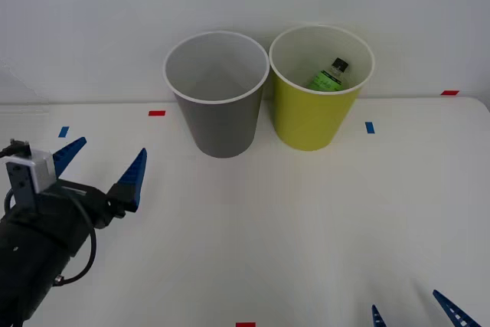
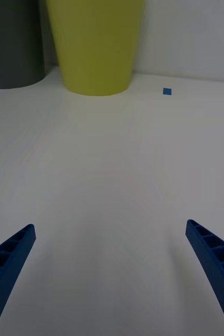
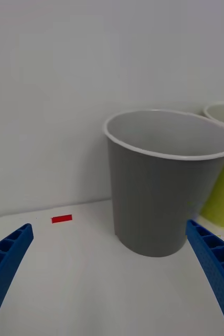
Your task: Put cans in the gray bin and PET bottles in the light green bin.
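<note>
Fingers spread wide and holding nothing: that is the left gripper (image 1: 102, 166), raised over the near left part of the white counter (image 1: 253, 235), its blue ribbed tips pointing toward the bins. Its own wrist view has the left gripper (image 3: 112, 283) aimed at the gray bin (image 3: 161, 194), well apart from it, with a red tape mark (image 3: 62, 218) on the counter beside the bin's foot.

In the front view the gray bin (image 1: 218, 105) stands upright at the back of the counter, white rim round its mouth, pale inside. Just beside it on the right, rims nearly touching, stands the light green bin (image 1: 310, 116). Inside that one lies the bottle (image 1: 329, 76), tilted against the wall, black cap up and bright green label below; the front view alone looks down into the bins far enough to see it.

The right gripper (image 1: 417, 313) sits low at the near right edge of the counter, also wide open and empty. From its wrist the right gripper (image 2: 112, 278) faces the outer wall of the light green bin (image 2: 93, 47), far off, with a small blue tape mark (image 2: 167, 91) to one side
</note>
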Controlling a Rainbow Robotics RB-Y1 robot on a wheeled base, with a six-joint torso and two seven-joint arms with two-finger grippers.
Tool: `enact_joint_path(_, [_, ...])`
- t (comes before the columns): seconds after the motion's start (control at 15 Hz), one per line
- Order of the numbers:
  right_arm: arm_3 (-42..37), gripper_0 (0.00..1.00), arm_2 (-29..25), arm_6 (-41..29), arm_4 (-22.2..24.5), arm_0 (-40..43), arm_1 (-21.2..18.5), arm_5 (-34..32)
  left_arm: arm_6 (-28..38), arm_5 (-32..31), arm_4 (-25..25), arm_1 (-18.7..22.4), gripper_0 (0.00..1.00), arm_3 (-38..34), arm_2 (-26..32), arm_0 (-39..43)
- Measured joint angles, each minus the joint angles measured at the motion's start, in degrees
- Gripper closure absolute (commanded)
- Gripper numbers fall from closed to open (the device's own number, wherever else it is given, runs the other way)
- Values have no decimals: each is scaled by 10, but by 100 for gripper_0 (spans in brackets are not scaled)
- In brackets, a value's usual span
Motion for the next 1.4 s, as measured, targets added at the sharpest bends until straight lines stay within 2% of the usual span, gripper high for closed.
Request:
enact_joint_path(0.2, [0,0,0,0,0,0,0,0,10,-85,9,38,0,1,1,87])
enact_joint_path(0.33, [0,0,0,0,0,0,0,0,17,-153,3,45,0,14,-9,130])
enact_joint_path(0.53, [0,0,0,0,0,0,0,0,37,-252,-52,48,0,72,-48,171])
enact_joint_path(0.6, [0,0,0,0,0,0,0,0,65,-270,-75,48,0,88,-61,180])
enact_joint_path(0.73, [0,0,0,0,0,0,0,0,112,-294,-135,48,0,117,-83,205])
enact_joint_path(0.87, [0,0,0,0,0,0,0,0,130,-314,-167,46,0,148,-103,234])
enact_joint_path(1.07, [0,0,0,0,0,0,0,0,127,-378,-173,45,0,216,-138,236])
enact_joint_path(1.4, [0,0,0,0,0,0,0,0,119,-382,-177,45,0,239,-142,277])
